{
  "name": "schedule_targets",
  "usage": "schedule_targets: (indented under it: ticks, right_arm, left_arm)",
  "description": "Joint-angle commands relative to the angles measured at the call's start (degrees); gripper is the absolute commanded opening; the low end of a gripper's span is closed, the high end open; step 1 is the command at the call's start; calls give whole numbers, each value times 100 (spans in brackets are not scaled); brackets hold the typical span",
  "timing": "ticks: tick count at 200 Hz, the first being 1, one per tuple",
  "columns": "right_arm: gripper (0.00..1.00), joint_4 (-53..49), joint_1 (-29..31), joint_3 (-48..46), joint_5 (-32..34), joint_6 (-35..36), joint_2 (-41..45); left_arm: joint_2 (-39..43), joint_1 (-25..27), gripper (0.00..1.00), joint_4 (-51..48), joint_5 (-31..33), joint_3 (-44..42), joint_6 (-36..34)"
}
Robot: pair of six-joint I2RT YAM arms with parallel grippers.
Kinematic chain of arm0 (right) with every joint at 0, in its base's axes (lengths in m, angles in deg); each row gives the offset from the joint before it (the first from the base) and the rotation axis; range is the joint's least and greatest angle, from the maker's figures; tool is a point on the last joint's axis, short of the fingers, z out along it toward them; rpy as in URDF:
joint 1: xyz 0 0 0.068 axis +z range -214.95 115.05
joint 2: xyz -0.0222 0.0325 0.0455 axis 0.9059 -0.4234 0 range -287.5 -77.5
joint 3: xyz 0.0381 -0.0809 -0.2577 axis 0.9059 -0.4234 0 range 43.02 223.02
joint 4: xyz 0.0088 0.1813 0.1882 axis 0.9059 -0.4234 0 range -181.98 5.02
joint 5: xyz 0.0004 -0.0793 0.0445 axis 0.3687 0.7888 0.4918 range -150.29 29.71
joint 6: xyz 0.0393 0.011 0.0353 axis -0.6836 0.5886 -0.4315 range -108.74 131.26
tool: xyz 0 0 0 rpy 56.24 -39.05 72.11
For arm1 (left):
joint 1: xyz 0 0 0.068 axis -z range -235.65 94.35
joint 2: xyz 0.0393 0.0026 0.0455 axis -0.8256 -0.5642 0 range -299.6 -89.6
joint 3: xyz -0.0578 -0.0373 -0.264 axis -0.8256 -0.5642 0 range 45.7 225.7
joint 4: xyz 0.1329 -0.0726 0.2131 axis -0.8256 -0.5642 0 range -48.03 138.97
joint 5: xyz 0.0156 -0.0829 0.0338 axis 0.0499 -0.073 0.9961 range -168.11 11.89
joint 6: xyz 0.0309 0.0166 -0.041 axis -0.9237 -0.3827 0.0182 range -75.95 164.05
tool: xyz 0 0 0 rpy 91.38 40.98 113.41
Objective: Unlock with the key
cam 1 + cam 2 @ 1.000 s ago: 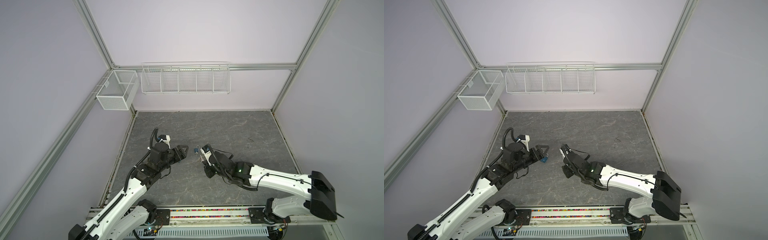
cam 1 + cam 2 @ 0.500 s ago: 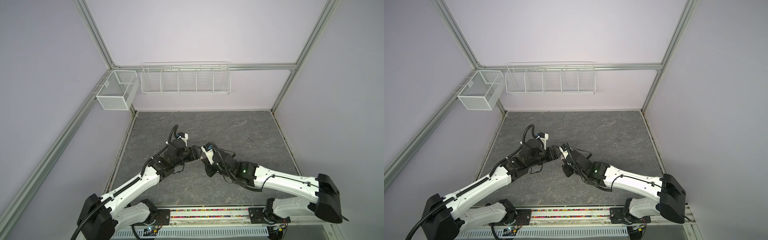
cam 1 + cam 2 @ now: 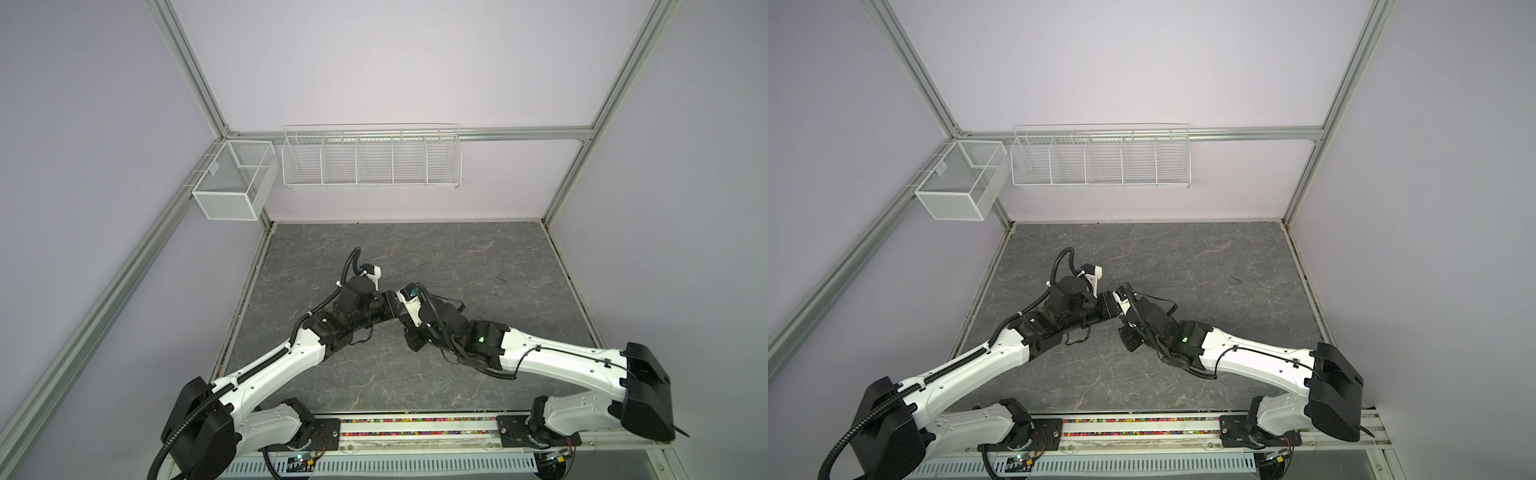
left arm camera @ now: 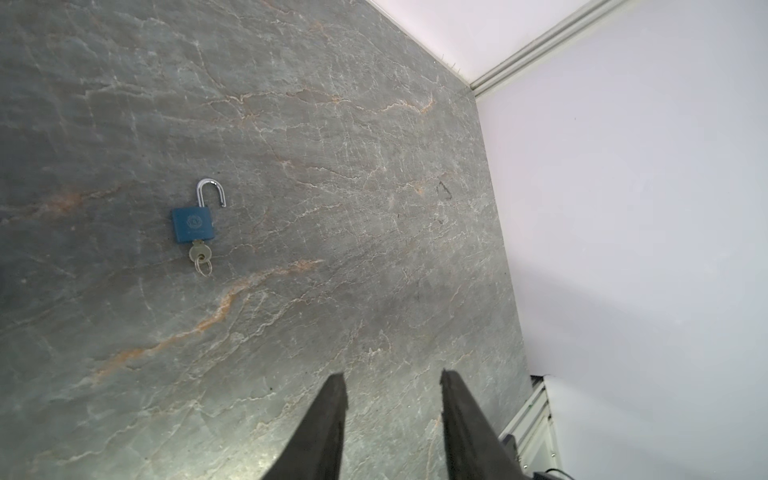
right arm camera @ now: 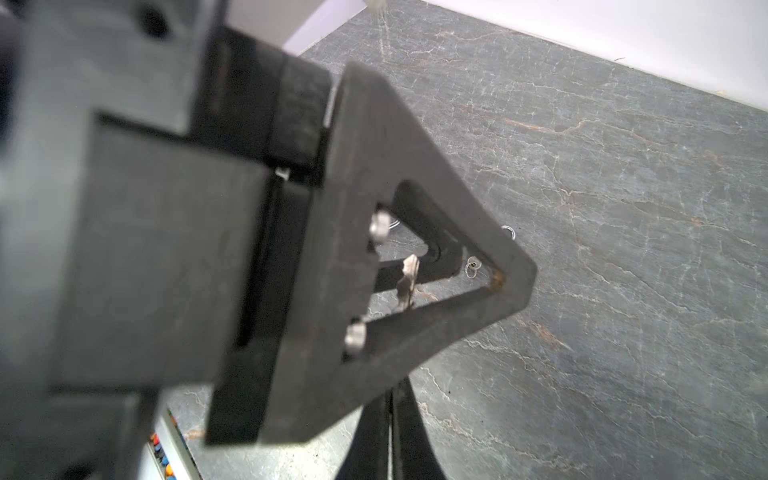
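A blue padlock (image 4: 193,224) lies flat on the grey table (image 4: 374,124), its shackle (image 4: 211,192) sprung open and a key (image 4: 199,251) with a small ring in its keyhole. In both top views the arms hide it. My left gripper (image 4: 391,372) is open with only table between its fingers. It crosses close in front of my right gripper (image 5: 391,388), whose fingertips sit behind the left finger (image 5: 415,166). The right jaws are shut. A second silver key (image 5: 408,282) stands out of them, showing through the finger's cut-out.
A white wire rack (image 3: 372,158) hangs on the back wall above the table and a mesh box on the left wall. The side wall (image 4: 623,249) stands beyond the padlock. The front rail (image 3: 415,428) carries both arm bases. A small dark mark (image 3: 500,280) is on the table.
My left arm has swung from the left side to the middle, right up against the right gripper. Its jaws have narrowed. The right arm has barely shifted.
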Motion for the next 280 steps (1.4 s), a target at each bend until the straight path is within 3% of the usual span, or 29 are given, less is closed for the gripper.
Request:
schedule_targets:
  ticks: [1, 13, 57, 91, 122, 140, 155, 176, 191, 209, 226, 256, 280]
  right_arm:
    - [6, 40, -38, 114, 109, 107, -74]
    - [6, 29, -39, 103, 119, 104, -83]
    - [6, 2, -40, 96, 172, 87, -47]
    - [6, -38, -32, 154, 212, 95, -76]
    - [6, -77, -40, 202, 243, 107, -99]
    - [15, -100, -40, 205, 247, 123, -72]
    - [32, -177, -40, 221, 325, 82, -19]
    - [35, -407, -68, 246, 269, -3, 204]
    - [45, -462, -124, 158, 134, -49, 495]
    - [55, -584, -372, 86, -597, -149, 787]
    - [57, -701, -736, 64, -1395, -419, 1063]
    - [57, -87, -1648, -323, -3387, -859, 1610]
    - [54, 397, -2248, -623, -4219, -1150, 1763]
  left_arm:
    - [87, 17, 29, 42, 56, 71, -8]
    - [101, 19, 21, 43, 62, 78, -4]
    - [45, 18, 8, 16, 67, 115, -25]
    - [21, 15, 0, 33, 49, 137, -28]
    - [-3, 11, 0, 48, 21, 176, -45]
    - [-3, 10, 0, 76, 8, 201, -91]
    - [9, 11, 0, 217, -40, 194, -246]
    - [70, -7, 0, 450, -68, 203, -515]
    - [112, -33, 0, 626, -72, 227, -795]
    - [88, -68, 0, 842, -315, 309, -1203]
    - [46, -99, 0, 1014, -608, 425, -1543]
    - [43, -154, 0, 1550, -1053, 495, -1925]
    - [-14, -259, 0, 2004, -1403, 539, -1903]
